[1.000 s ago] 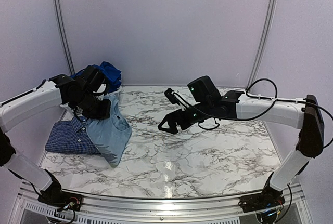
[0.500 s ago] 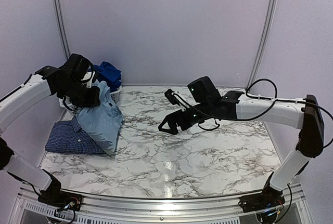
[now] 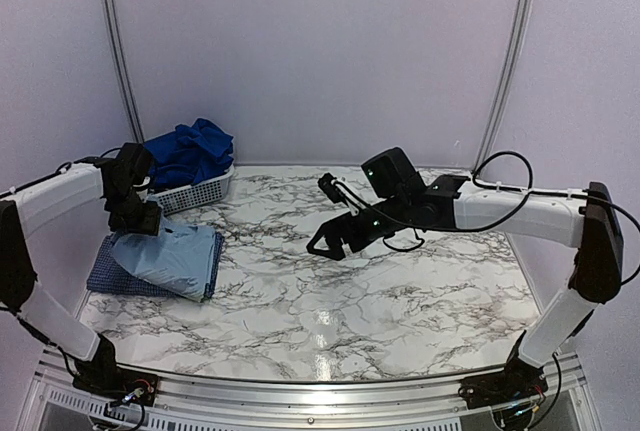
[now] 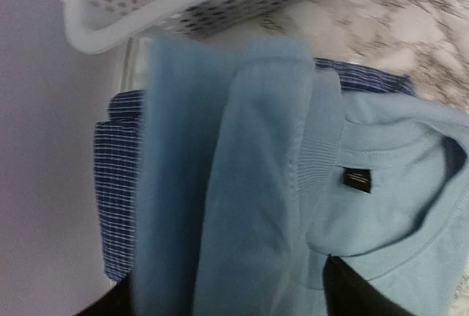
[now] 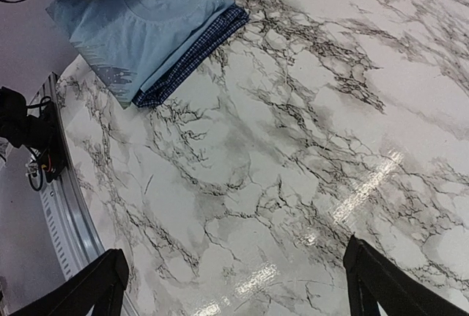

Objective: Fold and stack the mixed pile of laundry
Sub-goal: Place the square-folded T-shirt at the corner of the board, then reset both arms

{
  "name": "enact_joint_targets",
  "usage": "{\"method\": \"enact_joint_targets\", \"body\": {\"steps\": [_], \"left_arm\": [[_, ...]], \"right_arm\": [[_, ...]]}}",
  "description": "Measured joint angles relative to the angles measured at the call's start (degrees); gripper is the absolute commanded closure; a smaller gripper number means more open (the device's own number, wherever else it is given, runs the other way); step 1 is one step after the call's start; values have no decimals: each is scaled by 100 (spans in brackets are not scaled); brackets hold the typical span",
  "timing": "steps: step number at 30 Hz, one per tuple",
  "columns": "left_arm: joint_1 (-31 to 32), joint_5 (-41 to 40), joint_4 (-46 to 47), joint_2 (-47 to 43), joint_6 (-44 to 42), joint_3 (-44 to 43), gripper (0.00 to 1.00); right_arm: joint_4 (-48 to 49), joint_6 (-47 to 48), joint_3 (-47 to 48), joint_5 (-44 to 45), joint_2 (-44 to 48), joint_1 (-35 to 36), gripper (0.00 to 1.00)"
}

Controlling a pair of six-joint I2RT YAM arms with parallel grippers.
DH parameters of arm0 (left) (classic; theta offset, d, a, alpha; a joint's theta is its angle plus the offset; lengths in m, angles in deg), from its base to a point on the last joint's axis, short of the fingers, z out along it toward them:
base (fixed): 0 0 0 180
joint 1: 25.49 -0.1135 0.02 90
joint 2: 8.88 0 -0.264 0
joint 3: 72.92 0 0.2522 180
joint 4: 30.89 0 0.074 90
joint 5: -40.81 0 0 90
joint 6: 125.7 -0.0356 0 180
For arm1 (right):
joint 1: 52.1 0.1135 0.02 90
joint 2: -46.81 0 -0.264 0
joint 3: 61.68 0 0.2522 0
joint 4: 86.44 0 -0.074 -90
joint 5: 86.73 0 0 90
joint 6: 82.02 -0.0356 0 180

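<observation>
A folded pale blue T-shirt lies on top of the folded navy small-check shirt at the table's left side. My left gripper hovers just over the T-shirt's far left corner. In the left wrist view the T-shirt fills the picture, and the navy shirt peeks out under it. There the left gripper is open, its fingers wide apart over the cloth. Royal blue clothes are heaped in the basket. My right gripper hangs open and empty above the table's middle.
The white slatted basket stands at the back left, just behind the stack; its rim shows in the left wrist view. The right wrist view shows bare marble and the table's metal front rail.
My left arm swung left and down, laying the hanging pale blue T-shirt onto the navy shirt, and its jaws opened. The right arm has not moved.
</observation>
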Motion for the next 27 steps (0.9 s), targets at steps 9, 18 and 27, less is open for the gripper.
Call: {"method": "enact_joint_targets", "body": {"steps": [9,18,27], "left_arm": [[-828,-944,70,79,129,-542,1],[409,-173,83,-160,474,-1237,1],[2273,33,328,181,1126,-1235,1]], "right_arm": [[-79,-20,-487,-15,420,-743,1],[-396,-118,-625,103,949,-1847,1],[-501,-339,-1320,352,1744,-2288,2]]}}
